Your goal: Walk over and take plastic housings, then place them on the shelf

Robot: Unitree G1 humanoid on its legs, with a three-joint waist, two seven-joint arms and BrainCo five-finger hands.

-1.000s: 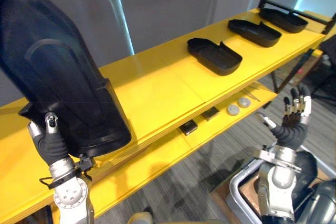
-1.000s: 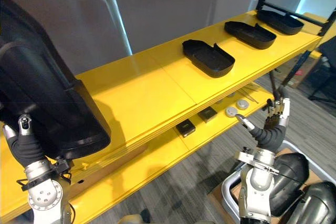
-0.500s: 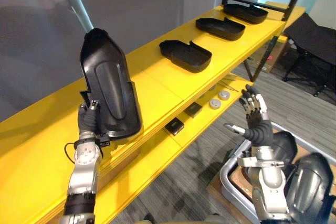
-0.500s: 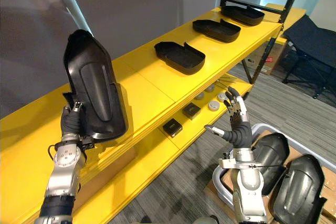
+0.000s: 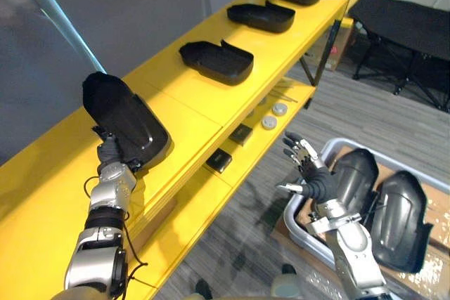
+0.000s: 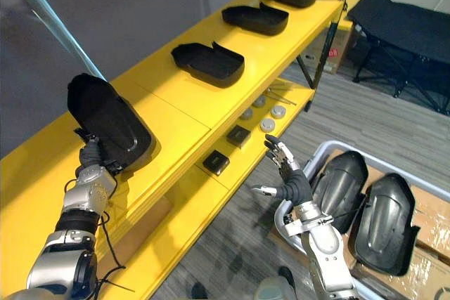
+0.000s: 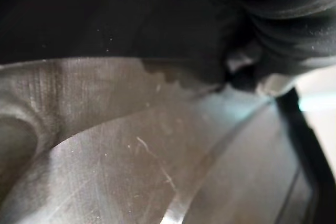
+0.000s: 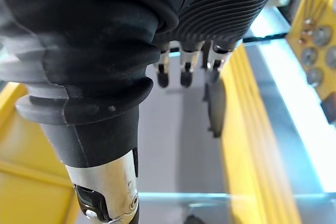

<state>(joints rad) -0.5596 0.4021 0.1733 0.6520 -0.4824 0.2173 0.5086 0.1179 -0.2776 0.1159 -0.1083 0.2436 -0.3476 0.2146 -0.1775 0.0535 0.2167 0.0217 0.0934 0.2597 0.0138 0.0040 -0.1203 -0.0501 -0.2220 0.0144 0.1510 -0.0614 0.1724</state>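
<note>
Gripping plastic housing (image 5: 126, 119) by near edge, left hand (image 5: 108, 153) holds it tilted over yellow shelf (image 5: 190, 114); right hand (image 5: 313, 178) spread, empty.

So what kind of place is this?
Probably a workshop or small factory: a long yellow shelf holds black plastic housings in a row, and a grey bin on the floor holds more.

Nothing legible is showing anywhere. The black housing (image 5: 126, 121) is presenting a face with no readable marks, and the small dark boxes (image 5: 219, 161) on the lower shelf (image 5: 193, 191), at 4 o'clock from it, are appearing too small to read.
</note>
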